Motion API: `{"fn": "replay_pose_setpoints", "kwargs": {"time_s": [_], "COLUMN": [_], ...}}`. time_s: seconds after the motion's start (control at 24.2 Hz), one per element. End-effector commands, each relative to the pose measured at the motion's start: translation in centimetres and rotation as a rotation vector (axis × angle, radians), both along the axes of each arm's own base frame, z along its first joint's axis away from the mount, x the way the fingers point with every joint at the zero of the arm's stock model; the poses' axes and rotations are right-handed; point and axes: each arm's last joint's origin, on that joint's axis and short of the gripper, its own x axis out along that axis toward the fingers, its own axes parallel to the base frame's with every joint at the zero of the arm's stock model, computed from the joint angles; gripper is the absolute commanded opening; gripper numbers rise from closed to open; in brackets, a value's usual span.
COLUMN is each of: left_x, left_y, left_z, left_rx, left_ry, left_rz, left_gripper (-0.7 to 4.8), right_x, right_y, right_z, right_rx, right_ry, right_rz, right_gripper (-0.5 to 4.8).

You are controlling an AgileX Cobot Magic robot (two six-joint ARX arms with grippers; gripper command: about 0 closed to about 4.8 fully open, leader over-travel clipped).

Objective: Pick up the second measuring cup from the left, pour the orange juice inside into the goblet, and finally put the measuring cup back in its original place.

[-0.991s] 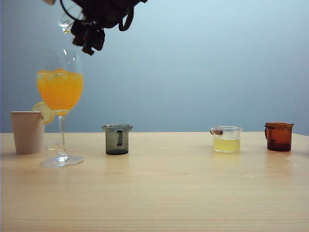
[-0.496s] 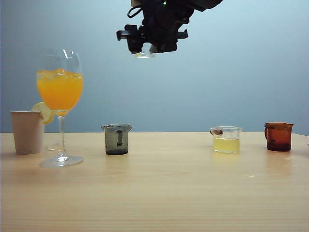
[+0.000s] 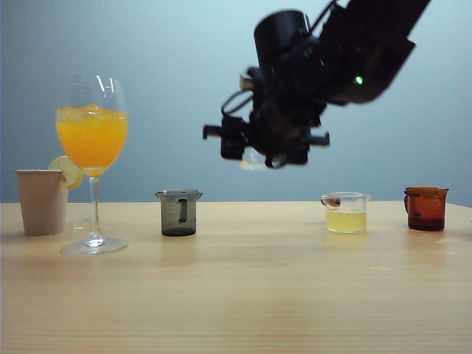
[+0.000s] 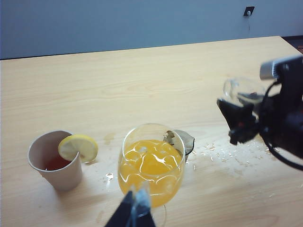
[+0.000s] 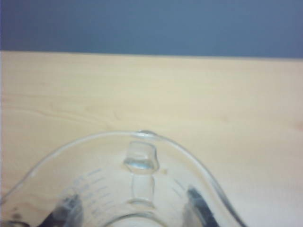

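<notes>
Right tool pinches the second measuring cup, emptied, high above tabletop, well right of the goblet; goblet holds the orange juice; left tool back from goblet, shut.

no readable text, labels or numbers

— What stands along the table?

— Leftmost a paper cup, the goblet just right of it, then three measuring cups spaced out rightward.

— And the right gripper?

— High above the gap between the first two, gripping the second measuring cup. The left gripper hangs back from the goblet.
</notes>
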Motion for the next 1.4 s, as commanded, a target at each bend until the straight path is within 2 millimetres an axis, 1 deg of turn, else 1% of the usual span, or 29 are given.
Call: {"fn": "replay_pose_setpoints", "kwargs": {"time_s": [0.04, 0.08, 0.17, 0.25, 0.45, 0.74, 1.07, 1.11, 1.2, 1.24, 1.4], "left_x": [-0.1, -0.1, -0.1, -0.1, -0.1, -0.1, -0.1, -0.1, -0.1, -0.1, -0.1], "left_y": [0.0, 0.0, 0.0, 0.0, 0.0, 0.0, 0.0, 0.0, 0.0, 0.0, 0.0], "left_z": [0.2, 0.2, 0.2, 0.2, 0.2, 0.2, 0.2, 0.2, 0.2, 0.2, 0.2], "left_rx": [-0.008, -0.008, -0.008, -0.008, -0.008, -0.008, -0.008, -0.008, -0.008, -0.008, -0.008], "left_ry": [-0.012, -0.012, -0.012, -0.011, -0.011, -0.012, -0.011, -0.011, -0.011, -0.012, -0.011], "left_rz": [-0.004, -0.004, -0.003, -0.004, -0.004, -0.004, -0.004, -0.004, -0.004, -0.004, -0.004], "left_gripper": [-0.03, -0.03, -0.03, -0.03, -0.03, -0.03, -0.04, -0.03, -0.03, -0.03, -0.03], "right_x": [-0.3, -0.3, 0.0, 0.2, 0.6, 0.4, 0.5, 0.5, 0.4, 0.4, 0.2], "right_y": [-0.1, -0.1, 0.3, 0.4, 0.6, 0.4, 0.3, 0.4, 0.5, 0.5, 0.8], "right_z": [-2.4, -3.0, -5.0, -6.1, -7.4, -8.7, -8.4, -8.3, -8.4, -8.4, -8.3], "right_rx": [0.084, 0.084, 0.091, 0.097, 0.053, -0.038, -0.016, -0.014, -0.013, -0.013, -0.009], "right_ry": [0.021, 0.022, 0.014, -0.002, -0.028, 0.058, 0.03, 0.031, 0.032, 0.032, 0.032], "right_rz": [-0.022, -0.021, -0.013, -0.012, -0.011, -0.021, -0.022, -0.015, -0.005, -0.004, 0.017], "right_gripper": [2.74, 2.74, 2.74, 2.74, 2.74, 2.74, 2.75, 2.89, 4.72, 4.79, 4.79]}}
